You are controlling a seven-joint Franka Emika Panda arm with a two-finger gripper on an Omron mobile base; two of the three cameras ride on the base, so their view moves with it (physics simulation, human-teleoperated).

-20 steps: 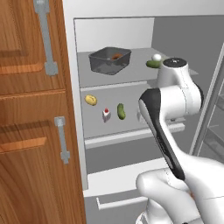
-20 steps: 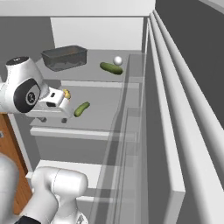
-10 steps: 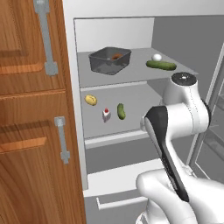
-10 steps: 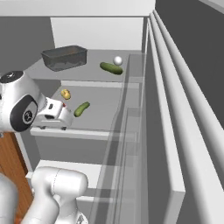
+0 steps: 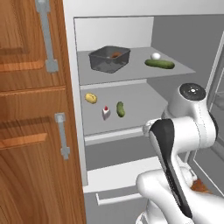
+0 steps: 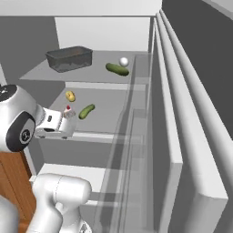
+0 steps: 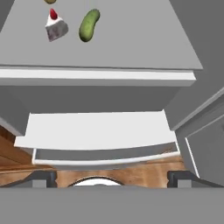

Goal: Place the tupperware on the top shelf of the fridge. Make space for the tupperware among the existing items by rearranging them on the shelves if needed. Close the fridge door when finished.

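The dark-grey tupperware (image 5: 109,59) (image 6: 69,58) stands on the left of the fridge's top shelf (image 5: 131,73) (image 6: 91,73), apart from the green cucumber (image 5: 159,64) (image 6: 117,69) and white egg (image 5: 155,56) (image 6: 123,61) on its right. On the shelf below lie a lemon (image 5: 90,98) (image 6: 70,96), a red-topped slice of cake (image 5: 106,113) (image 7: 55,27) and a pickle (image 5: 120,109) (image 7: 89,25). My gripper (image 6: 53,132) (image 7: 111,178) hangs open and empty in front of that lower shelf's edge, pointing down. The fridge door (image 6: 182,136) (image 5: 217,98) stands wide open.
Wooden cabinets (image 5: 30,109) with metal handles flank the fridge on the left. The white lower drawer (image 7: 100,131) (image 5: 113,175) sits under the shelves. The door's translucent bins (image 6: 132,136) run along the right, close beside my arm.
My arm has lowered slightly at the front of the lower shelf. The gripper stayed open. Nothing on the shelves moved.
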